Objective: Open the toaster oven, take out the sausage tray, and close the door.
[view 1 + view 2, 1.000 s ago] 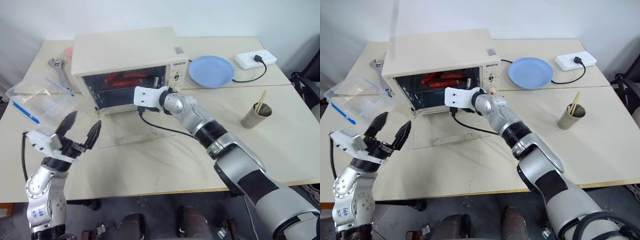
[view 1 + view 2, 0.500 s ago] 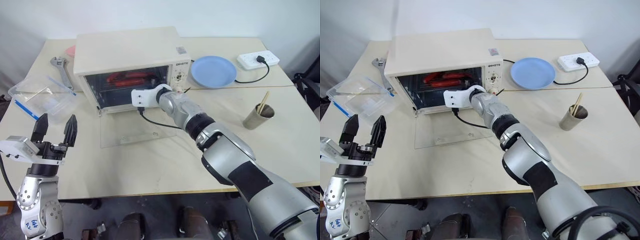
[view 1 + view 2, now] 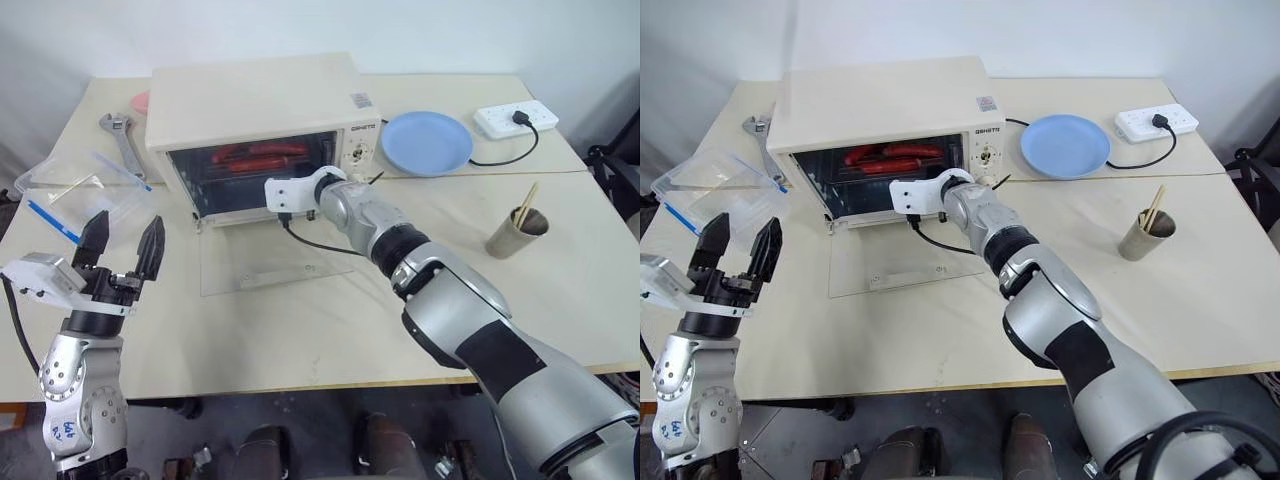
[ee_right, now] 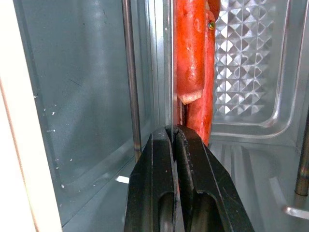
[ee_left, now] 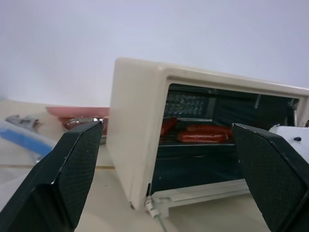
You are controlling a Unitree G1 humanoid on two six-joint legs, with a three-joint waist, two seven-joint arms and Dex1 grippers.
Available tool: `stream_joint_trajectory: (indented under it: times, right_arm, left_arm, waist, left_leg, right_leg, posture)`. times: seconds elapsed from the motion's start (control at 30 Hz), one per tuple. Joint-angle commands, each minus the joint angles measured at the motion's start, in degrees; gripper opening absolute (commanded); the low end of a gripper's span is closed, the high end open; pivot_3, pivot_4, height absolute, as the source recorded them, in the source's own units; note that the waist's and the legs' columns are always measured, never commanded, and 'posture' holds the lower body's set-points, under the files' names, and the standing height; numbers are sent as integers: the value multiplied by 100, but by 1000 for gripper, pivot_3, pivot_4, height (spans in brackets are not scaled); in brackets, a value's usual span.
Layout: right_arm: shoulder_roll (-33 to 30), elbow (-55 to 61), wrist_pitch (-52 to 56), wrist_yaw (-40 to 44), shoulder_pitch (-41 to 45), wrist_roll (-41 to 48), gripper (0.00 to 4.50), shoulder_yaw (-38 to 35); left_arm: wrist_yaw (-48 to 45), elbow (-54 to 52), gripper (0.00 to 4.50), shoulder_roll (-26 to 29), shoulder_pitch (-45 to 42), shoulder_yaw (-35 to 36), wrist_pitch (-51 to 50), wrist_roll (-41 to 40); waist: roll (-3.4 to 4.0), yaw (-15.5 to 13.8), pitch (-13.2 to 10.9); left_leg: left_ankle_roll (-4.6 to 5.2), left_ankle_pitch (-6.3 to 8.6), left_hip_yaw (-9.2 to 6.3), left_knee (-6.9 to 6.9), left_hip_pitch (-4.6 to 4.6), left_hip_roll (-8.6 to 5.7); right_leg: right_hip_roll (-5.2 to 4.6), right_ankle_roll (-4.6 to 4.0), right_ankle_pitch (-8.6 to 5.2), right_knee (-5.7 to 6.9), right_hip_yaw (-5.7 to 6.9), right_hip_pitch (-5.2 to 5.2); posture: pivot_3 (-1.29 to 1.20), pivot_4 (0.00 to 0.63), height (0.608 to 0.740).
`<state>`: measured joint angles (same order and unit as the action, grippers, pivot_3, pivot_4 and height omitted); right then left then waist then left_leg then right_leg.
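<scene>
Two grippers: my right gripper [image 4: 174, 133] is pinched shut on the tray [image 4: 170, 72] rim inside the oven [image 3: 255, 100], door [image 3: 275, 262] down flat, left gripper [image 3: 125, 243] wide open, empty, well left.

A: Oven [image 3: 255, 105] mouth: door [image 3: 275, 262] flat on table [image 3: 300, 330], opening unblocked?

B: No. Right arm [image 3: 380, 230] fills the right half, its gripper [image 4: 174, 131] clamped on the tray [image 4: 170, 63] edge. Left half free; oven's left side before the spread left gripper [image 3: 125, 245].
</scene>
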<state>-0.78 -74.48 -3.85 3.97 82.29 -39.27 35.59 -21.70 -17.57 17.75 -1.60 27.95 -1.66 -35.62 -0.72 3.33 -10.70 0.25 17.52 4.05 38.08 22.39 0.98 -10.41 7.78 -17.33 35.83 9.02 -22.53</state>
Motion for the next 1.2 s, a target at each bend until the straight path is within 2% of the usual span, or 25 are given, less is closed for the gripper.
stream_joint_trajectory:
  times: [0.03, 0.37, 0.53, 0.8, 1.2]
  right_arm:
    - [-130, 603, -289, -133, 108, -100, 30, 22]
    - [-466, 1913, -298, 166, -469, -360, 30, 75]
    - [-594, 2475, -213, 385, -708, -421, 30, 19]
    - [-841, 3167, -172, 636, -1083, -525, 30, 11]
    - [-1260, 5405, 620, 1336, -2356, -831, 30, -111]
  left_arm:
    - [-250, 151, 4500, 210, -340, -173, -149, -129]
    - [-1073, 1695, 4500, 688, -1781, -519, -227, -2]
    - [-1338, 2273, 4500, 794, -2235, -548, -100, 88]
    - [-1585, 2730, 4500, 890, -2549, -532, 29, 181]
    - [-1727, 3001, 4500, 1000, -2754, -492, 25, 226]
  waist:
    - [0, -3, 0]
    - [1, 119, -1]
    - [1, 161, -1]
    - [1, 148, -1]
    - [0, 144, 0]
  left_leg:
    - [0, 0, 0, 0, 2, 0]
    - [-5, -3, -1, -18, 8, 0]
    - [-4, -3, 2, -18, 8, -1]
    - [-7, -5, 1, -14, 7, 1]
    - [-8, -6, 3, -7, 4, 1]
  right_leg:
    - [0, 0, 0, 0, 1, -2]
    - [6, 0, 0, -5, 8, -12]
    - [6, 0, 0, -9, 6, -12]
    - [7, 0, 0, -8, 5, -11]
    - [7, 0, 0, -3, 3, -9]
  posture:
    - [0, 150, 740]
    - [0, 150, 740]
    - [0, 150, 740]
    - [0, 150, 740]
    - [0, 150, 740]
